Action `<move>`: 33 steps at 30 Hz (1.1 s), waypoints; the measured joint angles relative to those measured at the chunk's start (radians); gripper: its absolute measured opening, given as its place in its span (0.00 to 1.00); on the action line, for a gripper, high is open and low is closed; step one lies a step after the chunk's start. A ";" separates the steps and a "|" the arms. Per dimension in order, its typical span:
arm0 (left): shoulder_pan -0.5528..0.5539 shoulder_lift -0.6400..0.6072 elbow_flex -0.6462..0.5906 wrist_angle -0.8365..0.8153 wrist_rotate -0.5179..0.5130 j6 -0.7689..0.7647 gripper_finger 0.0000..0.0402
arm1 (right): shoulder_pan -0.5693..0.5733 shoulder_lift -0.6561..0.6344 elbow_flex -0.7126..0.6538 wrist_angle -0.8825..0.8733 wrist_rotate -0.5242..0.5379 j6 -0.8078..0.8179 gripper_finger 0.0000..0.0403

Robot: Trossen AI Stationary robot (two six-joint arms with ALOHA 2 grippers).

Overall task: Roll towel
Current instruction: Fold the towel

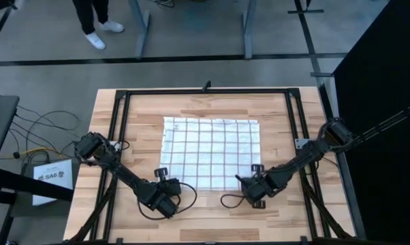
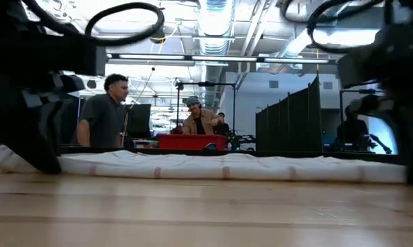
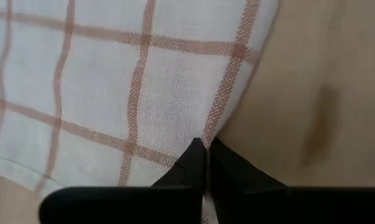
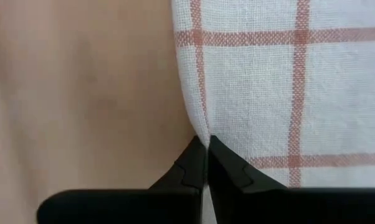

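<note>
Towel: a thin white cloth towel with a thin-lined grid check [image 1: 210,153] lies spread flat on the light wooden plank table [image 1: 212,105], inside the black frame, its near edge towards the two arms.
Left gripper: the left gripper [image 3: 207,149], at the towel's near left corner, has its dark fingers pressed together on the hem, the cloth pinched between the tips.
Right gripper: the right gripper [image 4: 207,148], at the towel's near right corner, is likewise closed on the hem, with bare wood just beside it.
High view: shows the whole towel and both arms reaching in from either side; the pinch itself is too small to make out there.
Wrist views: show the grid lines as reddish-brown and the weave close up.
Low view: shows the towel as a low white ridge across the table, with people standing in the room beyond it.
</note>
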 joint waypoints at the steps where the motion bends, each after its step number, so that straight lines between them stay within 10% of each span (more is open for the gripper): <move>1: -0.008 0.000 0.009 0.008 0.025 -0.017 0.00 | 0.015 0.000 0.000 0.013 -0.020 0.025 0.00; 15: -0.097 -0.039 0.078 0.141 0.329 -0.116 0.00 | 0.229 0.003 -0.002 0.313 -0.213 0.390 0.00; 33: 0.105 -0.225 0.027 0.135 0.604 0.105 0.00 | 0.144 -0.175 -0.022 0.275 -0.358 0.323 0.00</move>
